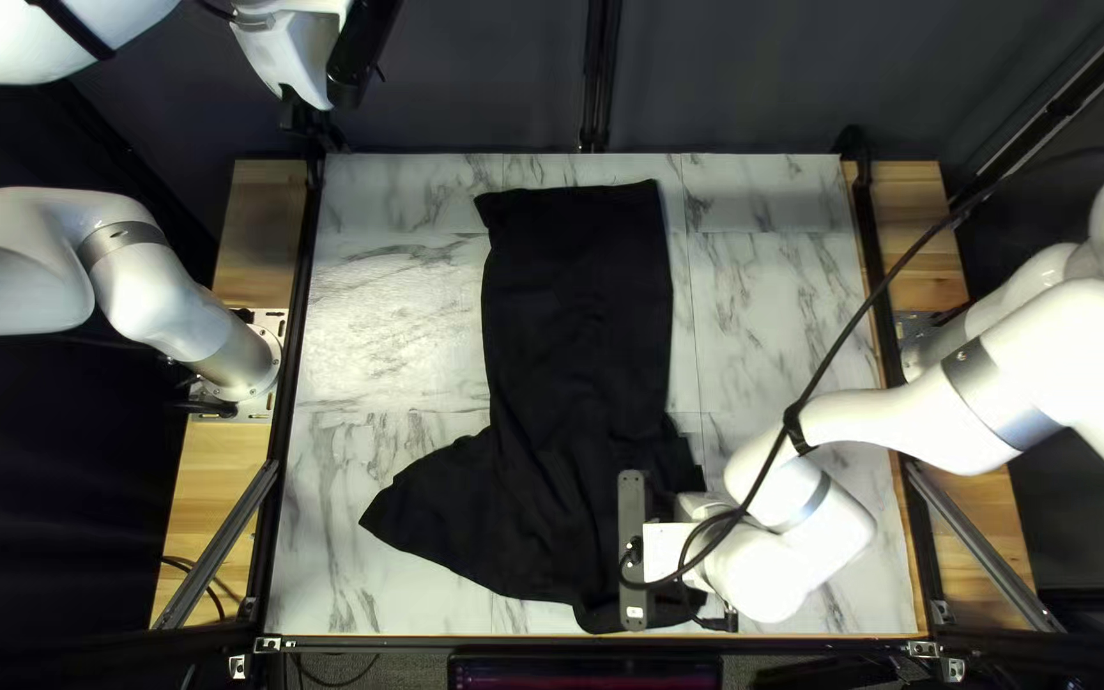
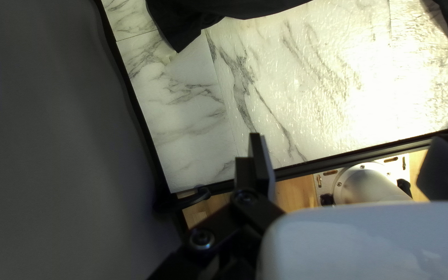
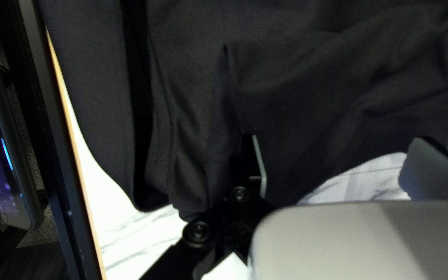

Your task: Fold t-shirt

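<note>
Left side: my left tool [image 1: 294, 61] is raised at the far left corner of the worktop [image 1: 386, 294], its two fingers spread wide, nothing gripped, the shirt well apart from it.

Centre: the black T-shirt [image 1: 578, 307] runs in a long panel from near the worktop's far edge to its near edge. A wide flap [image 1: 431, 511] spreads left at the near end (rumpled, I note for the record).

Right side: my right tool [image 1: 674, 547] is over the shirt's near end, fingers wide apart, one over the loose folds; contact there I cannot tell. A dark cable [image 1: 833, 345] crosses above my right arm [image 1: 884, 424].
</note>
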Available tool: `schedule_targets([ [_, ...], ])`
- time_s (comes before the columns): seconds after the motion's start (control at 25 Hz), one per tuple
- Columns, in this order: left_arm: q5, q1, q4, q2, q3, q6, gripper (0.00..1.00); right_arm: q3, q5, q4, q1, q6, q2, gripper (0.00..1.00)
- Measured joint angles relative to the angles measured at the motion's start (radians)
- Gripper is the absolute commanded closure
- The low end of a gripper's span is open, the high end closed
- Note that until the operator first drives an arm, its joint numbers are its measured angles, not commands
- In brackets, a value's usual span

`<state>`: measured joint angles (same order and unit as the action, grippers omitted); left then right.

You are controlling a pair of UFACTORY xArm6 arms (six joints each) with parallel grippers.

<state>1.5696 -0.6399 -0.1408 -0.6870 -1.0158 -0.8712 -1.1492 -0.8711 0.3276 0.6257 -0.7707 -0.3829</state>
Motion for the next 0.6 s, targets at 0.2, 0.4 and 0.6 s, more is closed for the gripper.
schedule_targets([
  [0.2,0.000,0.000,0.000,0.000,0.000,0.000,0.00,-0.023,-0.007,-0.008,0.013,0.008,-0.019,0.00],
  [0.4,0.000,0.000,0.000,0.000,0.000,0.000,0.00,-0.026,-0.010,-0.010,0.012,0.013,-0.022,0.00],
  [0.6,0.000,0.000,0.000,0.000,0.000,0.000,0.00,-0.017,-0.002,-0.005,-0.010,0.028,-0.016,0.00],
])
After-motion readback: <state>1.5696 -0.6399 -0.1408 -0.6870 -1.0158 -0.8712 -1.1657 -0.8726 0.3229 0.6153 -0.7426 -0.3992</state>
